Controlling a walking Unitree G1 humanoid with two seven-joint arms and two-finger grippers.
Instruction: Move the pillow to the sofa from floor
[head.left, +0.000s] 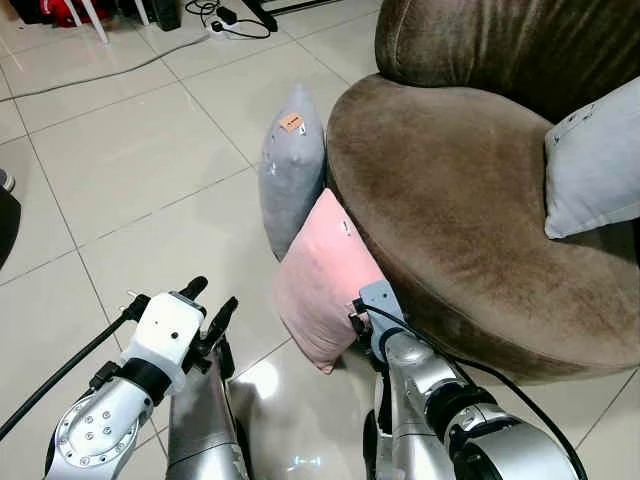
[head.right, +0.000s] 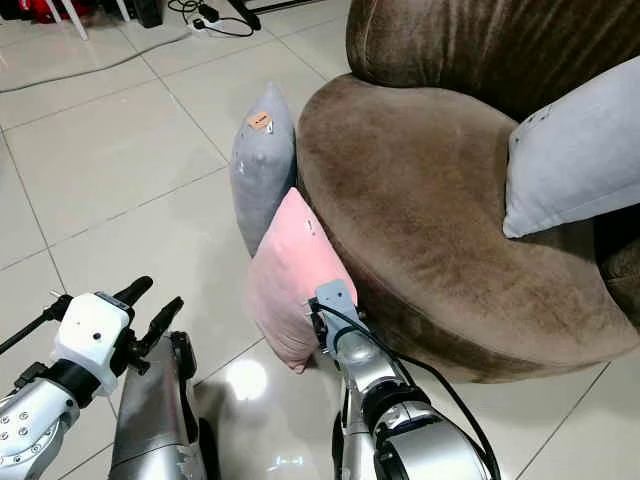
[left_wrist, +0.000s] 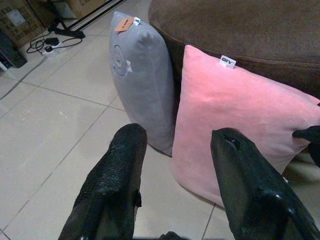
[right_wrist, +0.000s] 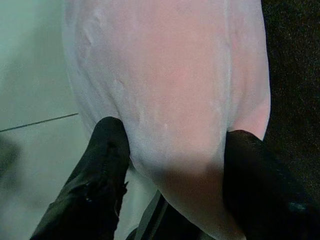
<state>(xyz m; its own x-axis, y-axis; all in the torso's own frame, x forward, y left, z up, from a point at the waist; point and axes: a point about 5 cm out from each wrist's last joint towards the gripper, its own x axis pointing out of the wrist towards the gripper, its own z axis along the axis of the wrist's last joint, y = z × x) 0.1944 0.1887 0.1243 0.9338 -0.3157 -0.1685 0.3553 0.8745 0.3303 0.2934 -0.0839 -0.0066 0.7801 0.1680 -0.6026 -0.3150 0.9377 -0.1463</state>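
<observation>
A wide brown sofa (head.left: 470, 190) with a rounded seat stands on a floor (head.left: 130, 170) of pale glossy tiles. On its seat, toward the robot's right, a light grey cushion (head.left: 590, 160) leans against the backrest. Down on the floor a grey pillow (head.left: 292, 170) stands on edge against the sofa's front, an orange tag near its top. Just beside it, nearer the robot and touching it, a pink pillow (head.left: 325, 280) also stands tilted on edge, leaning on the sofa's base, a small white label at its top edge.

The right gripper (right_wrist: 172, 150) is at the pink pillow's lower near corner, between pillow and sofa; its two black fingers (right_wrist: 102, 165) straddle the corner with the fabric bulging between them, but they are still wide open, not yet closed on the pillow. The left gripper (head.left: 212, 305) hovers above the tiles, well apart from the pink pillow on its open side, its fingers (left_wrist: 120, 165) spread and holding nothing. Cables and a power strip (head.left: 228, 18) lie on the far floor.
</observation>
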